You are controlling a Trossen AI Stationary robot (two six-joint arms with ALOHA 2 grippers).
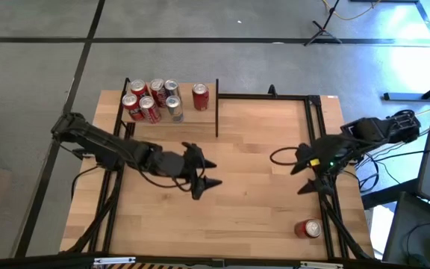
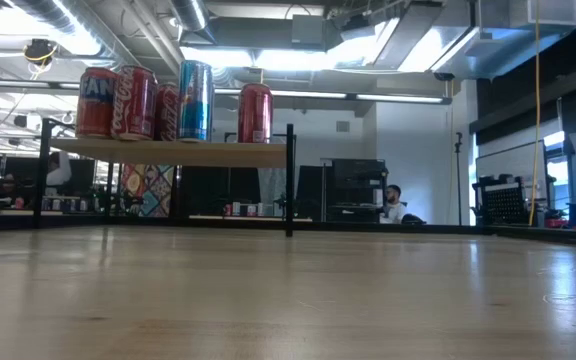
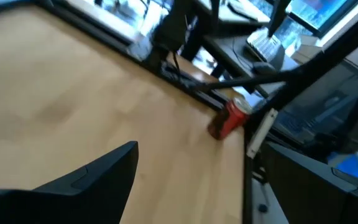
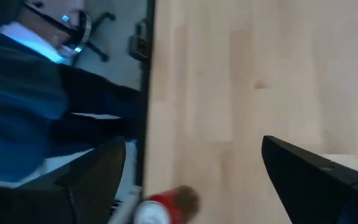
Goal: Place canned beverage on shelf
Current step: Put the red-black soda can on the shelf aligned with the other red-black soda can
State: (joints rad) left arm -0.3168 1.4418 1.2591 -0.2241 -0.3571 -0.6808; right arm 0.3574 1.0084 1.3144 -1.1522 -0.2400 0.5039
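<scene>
A red can point(image 1: 308, 228) stands upright on the table near the near right corner; it also shows in the left wrist view point(image 3: 229, 118) and the right wrist view point(image 4: 163, 208). The shelf point(image 1: 170, 119) stands at the far left, its light-wood board point(image 2: 168, 152) carrying several upright cans point(image 2: 138, 100). My left gripper point(image 1: 204, 173) is open and empty over the table's middle. My right gripper point(image 1: 304, 174) is open and empty near the right edge, on the far side of the standing can.
A black metal frame point(image 1: 275, 96) runs along the table's far and right edges. A black cable point(image 1: 282, 155) loops on the table by my right gripper. A person in blue point(image 4: 17, 93) sits beyond the table's edge. Bare wood lies between the grippers.
</scene>
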